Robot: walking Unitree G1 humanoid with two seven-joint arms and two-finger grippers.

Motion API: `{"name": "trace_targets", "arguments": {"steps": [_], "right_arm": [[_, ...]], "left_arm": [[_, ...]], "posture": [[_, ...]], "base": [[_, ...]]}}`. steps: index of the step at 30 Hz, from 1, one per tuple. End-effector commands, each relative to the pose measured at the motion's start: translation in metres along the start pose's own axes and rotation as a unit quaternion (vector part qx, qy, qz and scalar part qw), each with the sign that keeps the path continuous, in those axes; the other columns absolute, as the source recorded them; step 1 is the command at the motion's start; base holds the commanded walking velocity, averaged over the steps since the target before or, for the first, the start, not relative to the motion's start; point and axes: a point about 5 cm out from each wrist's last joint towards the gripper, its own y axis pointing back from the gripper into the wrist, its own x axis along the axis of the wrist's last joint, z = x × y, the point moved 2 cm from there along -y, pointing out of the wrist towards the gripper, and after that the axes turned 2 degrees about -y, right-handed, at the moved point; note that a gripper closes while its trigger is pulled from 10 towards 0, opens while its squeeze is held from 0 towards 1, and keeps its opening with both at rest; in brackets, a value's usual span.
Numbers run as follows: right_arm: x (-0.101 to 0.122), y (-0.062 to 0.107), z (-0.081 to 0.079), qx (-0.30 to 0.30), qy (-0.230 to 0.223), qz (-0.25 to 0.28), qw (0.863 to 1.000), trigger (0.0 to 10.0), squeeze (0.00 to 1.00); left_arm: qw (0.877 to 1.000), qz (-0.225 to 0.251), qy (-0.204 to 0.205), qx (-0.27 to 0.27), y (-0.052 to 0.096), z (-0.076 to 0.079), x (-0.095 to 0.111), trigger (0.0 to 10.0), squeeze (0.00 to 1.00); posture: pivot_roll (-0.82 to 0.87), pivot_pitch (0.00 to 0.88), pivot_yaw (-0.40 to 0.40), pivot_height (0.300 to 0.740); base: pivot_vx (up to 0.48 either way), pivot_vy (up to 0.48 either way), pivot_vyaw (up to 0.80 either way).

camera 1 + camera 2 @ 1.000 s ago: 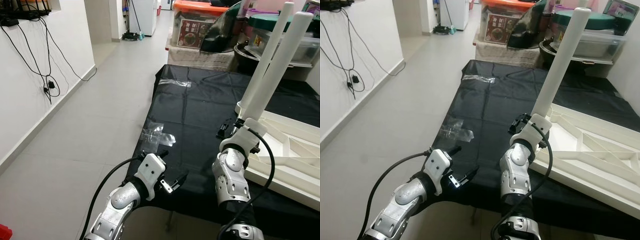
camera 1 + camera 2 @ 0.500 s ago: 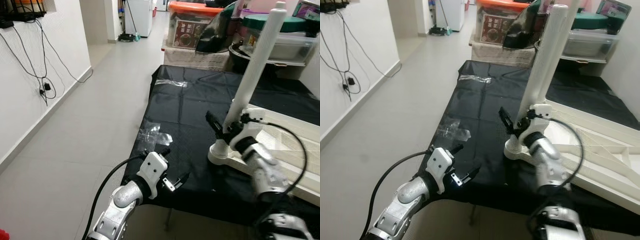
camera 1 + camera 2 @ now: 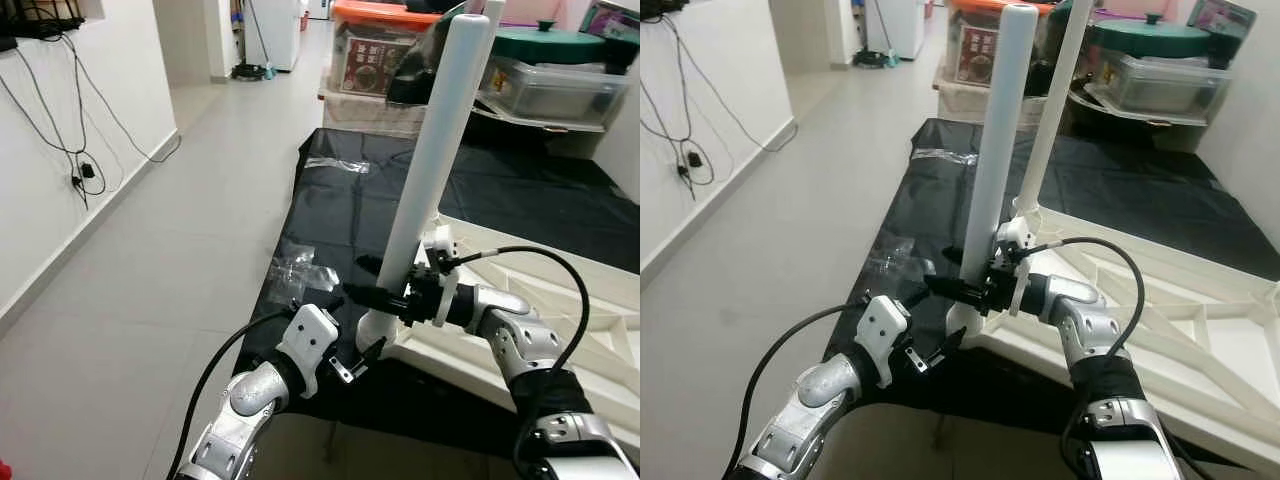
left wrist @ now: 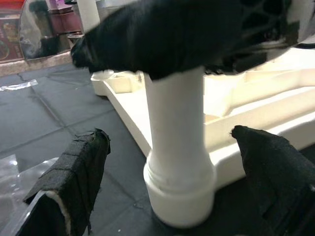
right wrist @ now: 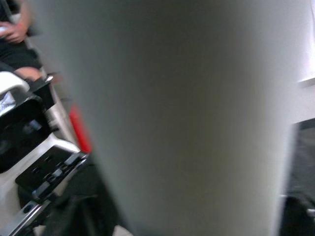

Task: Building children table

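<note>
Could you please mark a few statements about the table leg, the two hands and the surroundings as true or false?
1. The right hand is at the lower part of the upright white table leg. True.
2. The left hand is clamped shut on the leg. False: its fingers stand open on either side of the leg's base, apart from it.
3. The white tabletop lies on a black cloth. True.
4. The leg lies flat on the cloth. False: it stands upright in the tabletop's corner.
5. Crumpled clear plastic lies on the cloth near its edge. True.
</note>
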Motion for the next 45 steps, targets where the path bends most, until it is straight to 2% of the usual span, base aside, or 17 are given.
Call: {"name": "trace_targets", "arguments": {"steps": [1, 11, 14, 15, 18, 21, 23, 25, 29, 30, 32, 33, 36, 37, 39, 43, 45], "right_arm": [[-0.009, -0.009, -0.007, 0.025, -0.016, -0.008, 1.000, 0.0, 0.00], [0.013, 0.002, 0.026, -0.225, 0.005, 0.107, 0.969, 0.0, 0.00], [0.011, 0.031, 0.058, -0.489, -0.022, 0.138, 0.861, 0.0, 0.00], [0.011, 0.031, 0.058, -0.489, -0.022, 0.138, 0.861, 0.0, 0.00], [0.001, 0.070, 0.061, -0.682, -0.032, 0.144, 0.716, 0.0, 0.00], [-0.001, 0.077, 0.059, -0.714, -0.034, 0.147, 0.684, 0.0, 0.00], [-0.006, 0.080, 0.046, -0.765, -0.041, 0.160, 0.622, 0.0, 0.00], [-0.009, 0.075, 0.038, -0.782, -0.044, 0.164, 0.600, 0.0, 0.00], [-0.012, 0.064, 0.037, -0.779, -0.046, 0.163, 0.603, 0.4, 0.00], [-0.013, 0.057, 0.038, -0.772, -0.045, 0.158, 0.615, 10.0, 0.00], [-0.014, 0.051, 0.038, -0.768, -0.044, 0.157, 0.619, 10.0, 0.00], [-0.014, 0.047, 0.039, -0.758, -0.047, 0.164, 0.630, 10.0, 1.00], [-0.007, 0.036, 0.044, -0.713, -0.025, 0.180, 0.677, 10.0, 0.88], [-0.006, 0.032, 0.045, -0.690, -0.034, 0.188, 0.698, 10.0, 0.00], [-0.006, 0.032, 0.045, -0.690, -0.034, 0.188, 0.698, 10.0, 0.00], [0.004, 0.039, 0.052, -0.620, -0.036, 0.204, 0.757, 10.0, 0.00], [0.016, 0.049, 0.056, -0.549, -0.024, 0.204, 0.810, 10.0, 0.00]], "left_arm": [[1.000, -0.004, -0.002, -0.004, 0.002, 0.002, -0.002, 10.0, 0.00], [1.000, -0.006, -0.002, -0.004, 0.003, 0.001, -0.003, 10.0, 0.00], [1.000, -0.007, -0.001, -0.005, 0.003, 0.001, -0.004, 10.0, 0.00], [1.000, -0.007, -0.001, -0.005, 0.003, 0.001, -0.004, 10.0, 0.00], [1.000, -0.008, -0.002, -0.006, 0.003, 0.001, -0.005, 10.0, 0.00], [1.000, -0.008, -0.002, -0.007, 0.003, 0.001, -0.005, 10.0, 0.00], [1.000, -0.008, -0.003, -0.007, 0.003, 0.002, -0.005, 10.0, 0.00], [1.000, -0.008, -0.003, -0.007, 0.003, 0.002, -0.005, 10.0, 0.00], [1.000, -0.008, -0.003, -0.007, 0.003, 0.002, -0.006, 10.0, 0.00], [1.000, -0.008, -0.003, -0.007, 0.003, 0.002, -0.006, 10.0, 0.00], [1.000, -0.008, -0.003, -0.007, 0.003, 0.002, -0.006, 10.0, 0.00], [1.000, -0.008, -0.003, -0.006, 0.003, 0.001, -0.006, 10.0, 0.00], [1.000, -0.008, -0.002, -0.006, 0.002, -0.001, -0.006, 10.0, 0.00], [1.000, -0.008, -0.002, -0.006, 0.002, -0.001, -0.005, 10.0, 0.00], [1.000, -0.008, -0.002, -0.006, 0.002, -0.001, -0.005, 10.0, 0.00], [1.000, -0.007, -0.003, -0.006, 0.001, 0.000, -0.005, 10.0, 0.00], [1.000, -0.006, -0.003, -0.006, 0.001, 0.001, -0.004, 10.0, 0.00]], "posture": [[0.16, 0.000, -0.118, 0.740], [0.14, 0.000, -0.106, 0.740], [0.13, 0.000, -0.095, 0.740], [0.13, 0.000, -0.095, 0.740], [0.13, 0.000, -0.091, 0.740], [0.13, 0.000, -0.091, 0.740], [0.13, 0.000, -0.093, 0.740], [0.13, 0.000, -0.095, 0.740], [0.13, 0.000, -0.097, 0.740], [0.13, 0.000, -0.097, 0.740], [0.13, 0.000, -0.097, 0.740], [0.13, 0.000, -0.097, 0.740], [0.12, 0.000, -0.095, 0.740], [0.12, 0.000, -0.092, 0.740], [0.12, 0.000, -0.092, 0.740], [0.12, 0.000, -0.092, 0.740], [0.12, 0.000, -0.094, 0.740]], "base": [[0.000, 0.000, 0.00], [0.000, 0.000, 0.00], [0.000, 0.000, 0.00], [0.000, 0.000, 0.00], [0.000, 0.000, 0.00], [0.000, 0.000, 0.00], [0.000, 0.000, 0.00], [0.000, 0.000, 0.00], [0.000, 0.000, 0.00], [0.000, 0.000, 0.00], [0.000, 0.000, 0.00], [0.000, 0.000, 0.00], [0.000, 0.000, 0.00], [0.000, 0.000, 0.00], [0.000, 0.000, 0.00], [0.000, 0.000, 0.00], [0.000, 0.000, 0.00]]}}
